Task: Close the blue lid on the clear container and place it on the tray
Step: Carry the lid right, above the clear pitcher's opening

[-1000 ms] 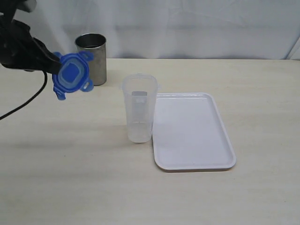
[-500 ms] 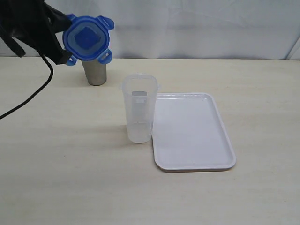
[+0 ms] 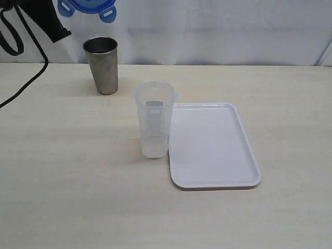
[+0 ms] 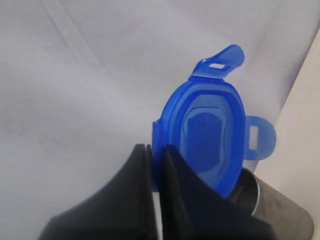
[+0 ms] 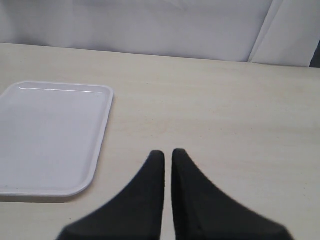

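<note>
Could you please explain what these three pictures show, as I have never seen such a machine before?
This is a robot with two arms, each ending in a black two-fingered end effector. The wide picture comes from a camera off the arms; the other two come from cameras on the wrists, looking along the fingers. On the table stand a steel cup and an open clear container, beside a flat white tray. The left end effector pinches the blue lid by its edge, high above the table. The right end effector is shut and holds nothing.
</note>
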